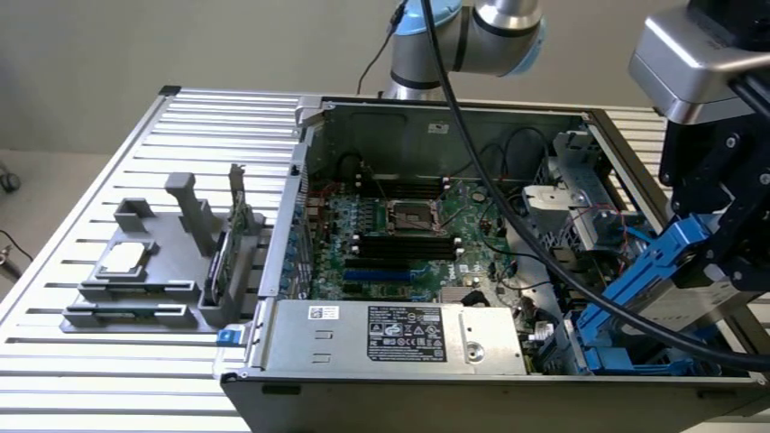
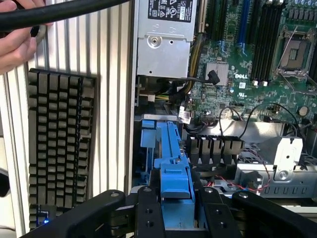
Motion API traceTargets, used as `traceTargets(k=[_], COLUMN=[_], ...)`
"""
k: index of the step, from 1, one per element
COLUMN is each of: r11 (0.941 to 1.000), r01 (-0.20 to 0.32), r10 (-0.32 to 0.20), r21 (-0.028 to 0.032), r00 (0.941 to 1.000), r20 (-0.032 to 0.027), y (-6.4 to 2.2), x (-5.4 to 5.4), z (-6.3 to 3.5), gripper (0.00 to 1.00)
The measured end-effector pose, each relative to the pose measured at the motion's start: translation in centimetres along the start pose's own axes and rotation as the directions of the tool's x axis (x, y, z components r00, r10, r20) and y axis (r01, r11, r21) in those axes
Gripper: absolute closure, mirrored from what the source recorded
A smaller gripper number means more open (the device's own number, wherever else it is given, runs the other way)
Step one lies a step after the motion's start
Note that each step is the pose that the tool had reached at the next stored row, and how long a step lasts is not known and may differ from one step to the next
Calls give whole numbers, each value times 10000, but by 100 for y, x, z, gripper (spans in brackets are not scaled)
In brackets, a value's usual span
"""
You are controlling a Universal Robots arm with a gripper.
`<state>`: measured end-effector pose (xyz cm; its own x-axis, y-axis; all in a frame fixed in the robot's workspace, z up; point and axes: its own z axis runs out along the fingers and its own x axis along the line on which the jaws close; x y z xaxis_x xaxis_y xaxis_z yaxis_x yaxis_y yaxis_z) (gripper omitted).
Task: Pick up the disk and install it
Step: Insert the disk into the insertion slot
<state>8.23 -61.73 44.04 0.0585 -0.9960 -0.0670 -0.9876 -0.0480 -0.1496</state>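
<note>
Silver-grey metal disk [image 1: 680, 284] w/ blue plastic rails is clamped between black gripper [image 2: 176, 201] fingers over blue drive bay [image 1: 608, 356]; should be kept square to bay, clear of black cables [image 2: 200, 79]

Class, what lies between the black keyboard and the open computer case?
In the wrist view, only bare slatted table lies between the keyboard and the computer case.
</note>
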Motion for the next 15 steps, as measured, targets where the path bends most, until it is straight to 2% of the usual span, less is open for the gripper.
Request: traceTargets(k=[15], r11=[10000], r01=[0], r10=[0], r21=[0], r00=[10000], r20=[-6], y=[-2], x=[0], z=[52], gripper=[67])
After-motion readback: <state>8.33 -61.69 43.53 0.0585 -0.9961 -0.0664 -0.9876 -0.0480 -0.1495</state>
